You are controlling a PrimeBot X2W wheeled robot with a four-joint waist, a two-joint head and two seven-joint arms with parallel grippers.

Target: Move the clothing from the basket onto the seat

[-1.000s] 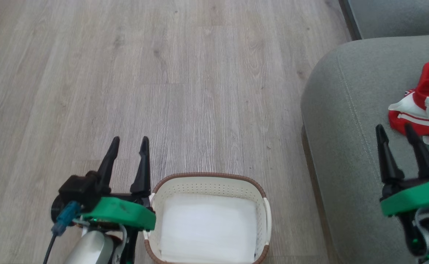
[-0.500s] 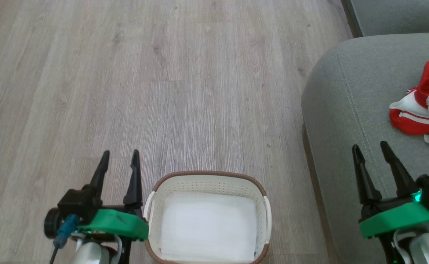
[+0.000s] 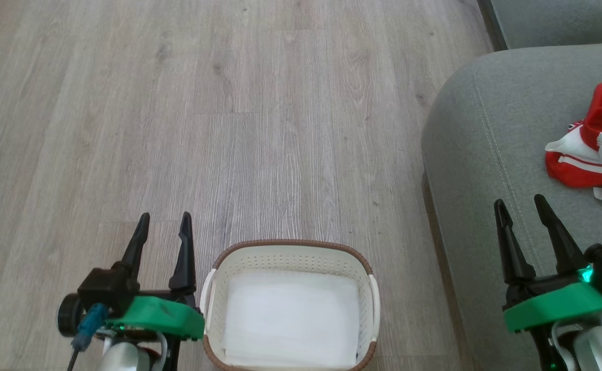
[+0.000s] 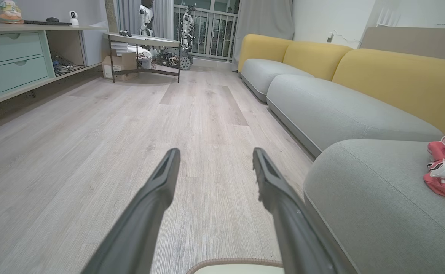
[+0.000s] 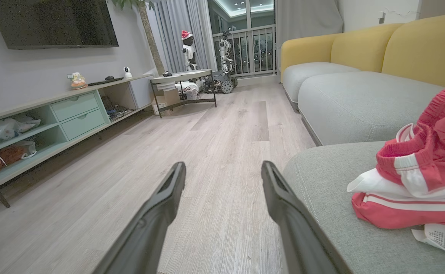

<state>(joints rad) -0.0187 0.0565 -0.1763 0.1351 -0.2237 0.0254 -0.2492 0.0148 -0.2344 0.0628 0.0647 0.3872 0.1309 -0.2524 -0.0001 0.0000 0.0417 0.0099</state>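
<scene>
Both grippers spread and holding nothing, the clothing [image 3: 591,154] heaped on the seat [image 3: 476,154].

In the head view the left gripper [image 3: 165,216] sits at 7 o'clock, just beside the basket [image 3: 290,246] at 6, whose white bottom shows whole. The left wrist view catches just a sliver of its brown rim. The right gripper [image 3: 519,201], at 4 o'clock, hangs over the seat, near the clothing at 3. The right wrist view adds yellow backrests [image 5: 424,49] and closer detail: crumpled red fabric, white stripes and trim, and a small printed label [image 5: 433,236] at the near edge.
</scene>
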